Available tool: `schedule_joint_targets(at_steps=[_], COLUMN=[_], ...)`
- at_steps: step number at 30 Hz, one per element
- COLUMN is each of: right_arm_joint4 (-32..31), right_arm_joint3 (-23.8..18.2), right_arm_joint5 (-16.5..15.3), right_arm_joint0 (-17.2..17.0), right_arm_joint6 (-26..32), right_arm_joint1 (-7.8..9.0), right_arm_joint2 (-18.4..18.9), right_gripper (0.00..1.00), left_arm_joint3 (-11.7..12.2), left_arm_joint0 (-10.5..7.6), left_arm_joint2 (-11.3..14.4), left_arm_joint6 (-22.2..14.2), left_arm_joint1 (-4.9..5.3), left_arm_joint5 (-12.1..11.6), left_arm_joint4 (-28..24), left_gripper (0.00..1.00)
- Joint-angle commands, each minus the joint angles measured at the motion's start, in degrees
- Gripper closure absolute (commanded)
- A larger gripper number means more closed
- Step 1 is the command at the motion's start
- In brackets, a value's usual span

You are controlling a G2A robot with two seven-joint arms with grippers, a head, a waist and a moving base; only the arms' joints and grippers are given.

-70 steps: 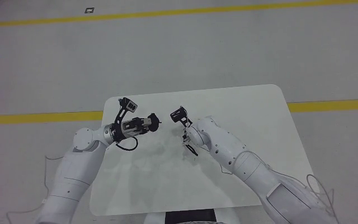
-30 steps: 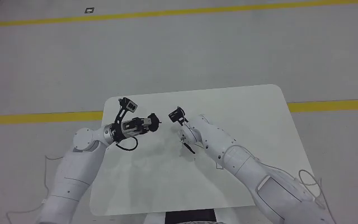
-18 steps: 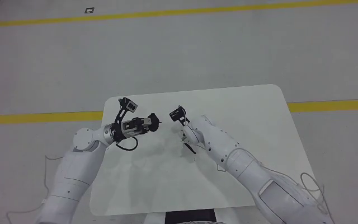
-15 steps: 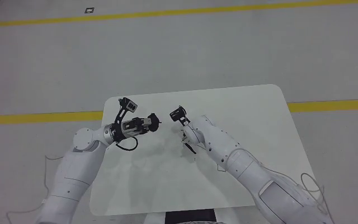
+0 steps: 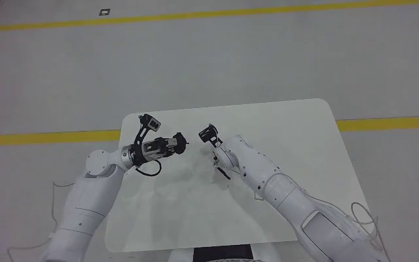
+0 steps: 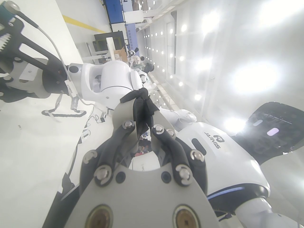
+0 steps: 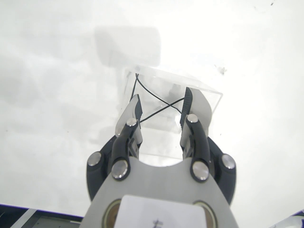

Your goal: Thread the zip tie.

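A thin black zip tie [image 7: 156, 98] crosses itself in a loop inside a small clear box [image 7: 166, 79] on the white table [image 5: 294, 131]. My right gripper [image 7: 161, 105] points down at the box, open, one finger on each side of the crossed strands. From above, that gripper [image 5: 219, 167] is near the table's middle, over a dark strand. My left gripper [image 5: 183, 140] hangs above the table to its left and points toward it. In the left wrist view it [image 6: 142, 105] is shut on a black strip [image 6: 142, 112] whose knotted end sticks out past the fingertips.
The table's rounded edge [image 5: 134, 118] lies just behind the left arm. Bare tabletop stretches to the right [image 5: 308, 150] and toward the front [image 5: 170, 216]. A yellow floor line [image 5: 52, 137] passes behind the table.
The right arm has shifted slightly toward the left and settled over the box. The left arm has not moved.
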Motion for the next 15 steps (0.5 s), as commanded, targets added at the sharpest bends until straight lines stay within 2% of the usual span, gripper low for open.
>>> schedule_joint_targets(at_steps=[1, 5, 10, 15], right_arm_joint4=[0.13, 0.42, 0.57, 0.48], right_arm_joint3=[0.58, 1.89, 3.39, 4.13], right_arm_joint5=[-0.13, -0.29, -0.32, -0.21], right_arm_joint0=[0.25, 0.87, 1.41, 1.65], right_arm_joint6=[0.14, 0.30, 0.43, 0.37], right_arm_joint1=[-0.16, -0.66, -1.22, -1.63], right_arm_joint2=[0.02, -0.13, -0.38, -0.35], right_gripper=[0.65, 0.70, 0.82, 1.00], left_arm_joint3=[0.00, 0.00, 0.00, 0.00], left_arm_joint0=[0.00, 0.00, 0.00, 0.00], left_arm_joint2=[0.00, 0.00, 0.00, 0.00], left_arm_joint6=[0.00, 0.00, 0.00, 0.00], left_arm_joint1=[0.00, 0.00, 0.00, 0.00], left_arm_joint5=[0.00, 0.00, 0.00, 0.00], left_arm_joint4=[0.00, 0.00, 0.00, 0.00], left_gripper=[1.00, 1.00, 1.00, 1.00])
